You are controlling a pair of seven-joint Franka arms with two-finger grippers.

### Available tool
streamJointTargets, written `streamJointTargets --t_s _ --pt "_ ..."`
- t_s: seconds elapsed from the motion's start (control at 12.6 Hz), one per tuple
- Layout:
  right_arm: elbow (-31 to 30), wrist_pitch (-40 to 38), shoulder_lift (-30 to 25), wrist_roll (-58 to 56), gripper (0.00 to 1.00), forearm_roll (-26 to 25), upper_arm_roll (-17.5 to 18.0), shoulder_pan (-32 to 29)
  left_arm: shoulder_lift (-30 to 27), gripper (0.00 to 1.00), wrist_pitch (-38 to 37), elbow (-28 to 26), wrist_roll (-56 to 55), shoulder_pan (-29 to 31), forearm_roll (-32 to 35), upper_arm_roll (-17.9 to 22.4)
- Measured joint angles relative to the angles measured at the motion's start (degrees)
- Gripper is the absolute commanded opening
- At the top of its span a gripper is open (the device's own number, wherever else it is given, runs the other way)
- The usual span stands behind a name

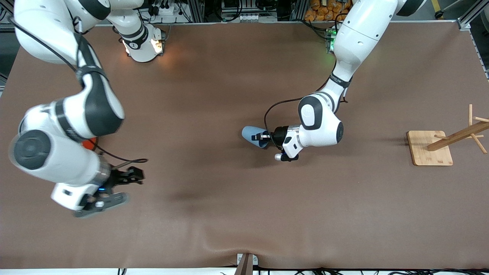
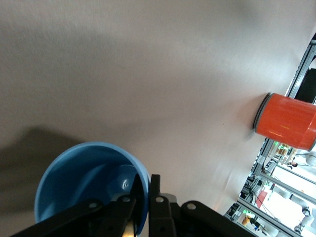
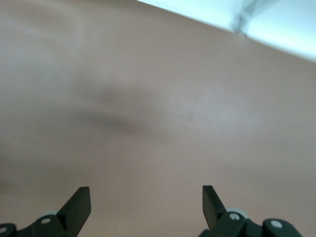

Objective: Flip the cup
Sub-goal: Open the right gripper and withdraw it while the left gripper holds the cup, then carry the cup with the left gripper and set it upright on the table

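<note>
The light-blue cup (image 1: 251, 136) is on its side near the middle of the table, with its mouth toward my left gripper (image 1: 263, 136). The left gripper is shut on the cup's rim, one finger inside and one outside. In the left wrist view the cup (image 2: 84, 182) shows its darker blue inside, and the left gripper (image 2: 146, 186) pinches the wall. I cannot tell whether the cup touches the table. My right gripper (image 1: 131, 178) is open and empty, high over the table at the right arm's end. In the right wrist view the right gripper (image 3: 145, 197) has only bare table between its fingers.
An orange-red can (image 2: 286, 121) stands at the right arm's end; in the front view the can (image 1: 89, 143) is mostly hidden by the right arm. A wooden rack on a square base (image 1: 429, 148) stands at the left arm's end. A brown cloth (image 1: 214, 198) covers the table.
</note>
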Motion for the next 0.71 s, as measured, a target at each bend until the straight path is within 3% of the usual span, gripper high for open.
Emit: streamJointTargets --t_s 0.24,0.4,0.56,0.71 --pt "-1.0 -7.0 -4.9 9.5 1.00 4.6 -8.8 0.4 -3.3 0.00 0.4 0.5 -6.6 0.6 11.1 2.2" --pt "-5.5 -7.0 -9.3 14.0 1.00 9.2 -14.0 0.7 -5.4 0.00 0.4 1.5 -13.9 0.8 20.6 3.7" --pt "-15.8 -1.7 -16.7 14.4 1.00 12.1 -18.7 0.7 -6.6 0.00 0.4 2.9 -20.3 0.8 29.3 5.7" --pt "-30.3 7.2 -26.2 14.5 1.00 12.7 -21.3 0.7 -7.8 0.00 0.5 3.7 -26.4 0.9 37.7 7.4"
